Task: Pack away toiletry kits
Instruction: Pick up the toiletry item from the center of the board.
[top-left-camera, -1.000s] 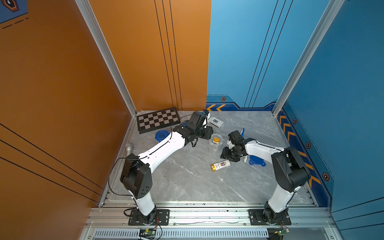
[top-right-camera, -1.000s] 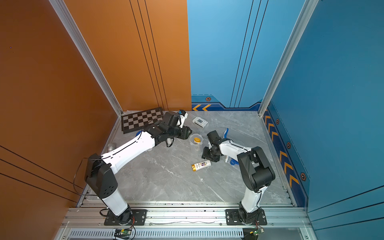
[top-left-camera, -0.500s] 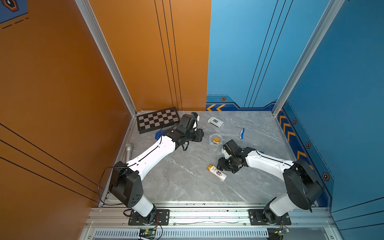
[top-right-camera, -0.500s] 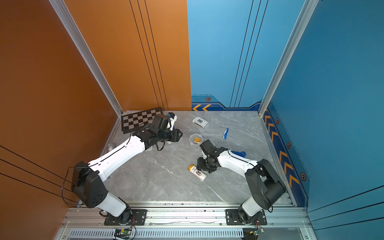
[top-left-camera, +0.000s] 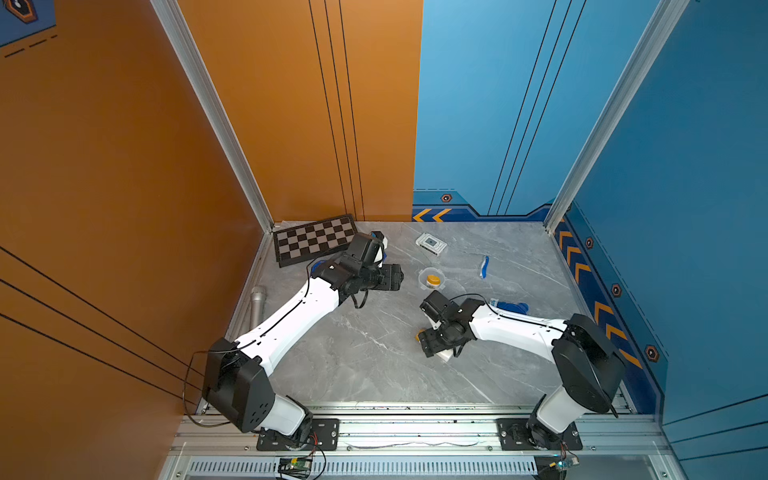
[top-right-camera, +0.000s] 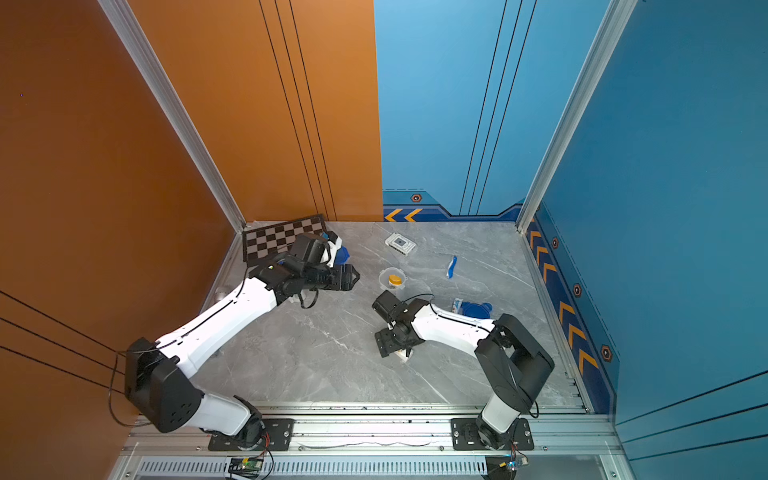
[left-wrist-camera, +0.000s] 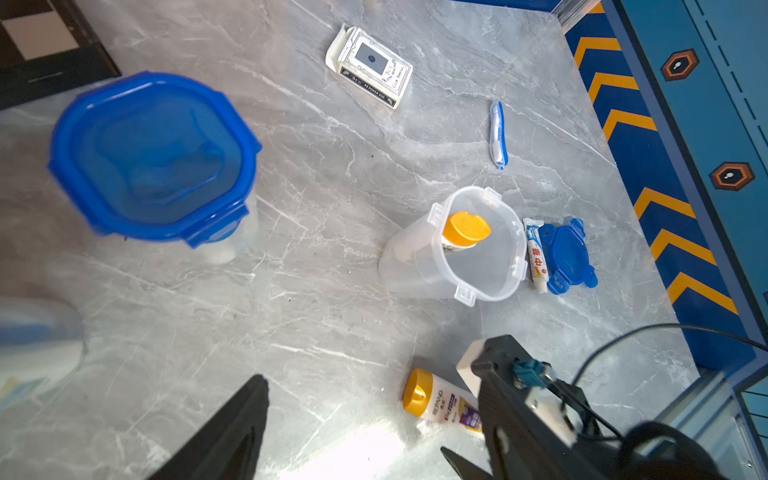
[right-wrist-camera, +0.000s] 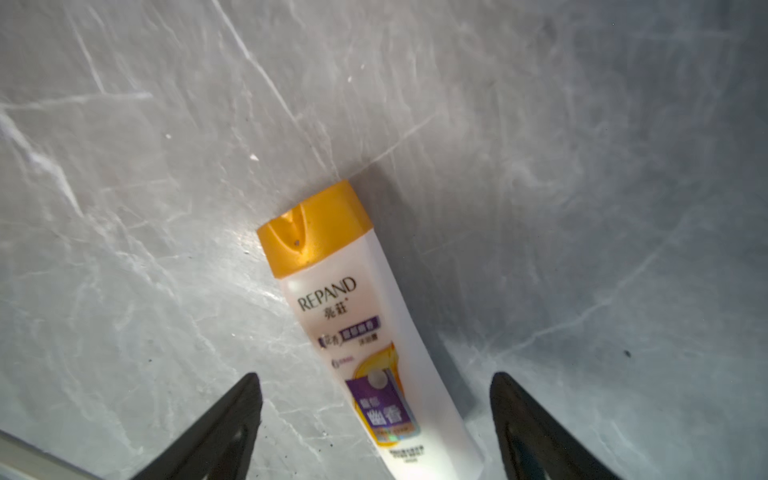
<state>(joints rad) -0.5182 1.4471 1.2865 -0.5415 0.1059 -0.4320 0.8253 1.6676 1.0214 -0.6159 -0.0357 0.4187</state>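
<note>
Right wrist view: the gold-capped bottle (right-wrist-camera: 365, 332) is seen lying slanted on the bench (right-wrist-camera: 124, 166) between the right jaws, which are spread wide, gripping nothing. Left jaws, barely in frame, seem parted and empty. Closed off-centre, the slick bottle could be spun away.

Tall clear plastic cup (top-right-camera: 383, 277) standing on grey marble counter (top-right-camera: 324, 365), gold-capped bottle (top-right-camera: 395, 280) inside.
Behind cup: flat white box with grey label (top-right-camera: 400, 243).
Right of cup: blue-white toothbrush (top-right-camera: 451, 266); nearer front, white toothpaste tube (top-right-camera: 457, 305) just beside round blue clip-tab lid (top-right-camera: 478, 309).
Left of cup: left claw (top-right-camera: 353, 277).
In front of cup: right claw (top-right-camera: 386, 344) over lying white bottle (top-right-camera: 402, 354), mostly hidden.
</note>
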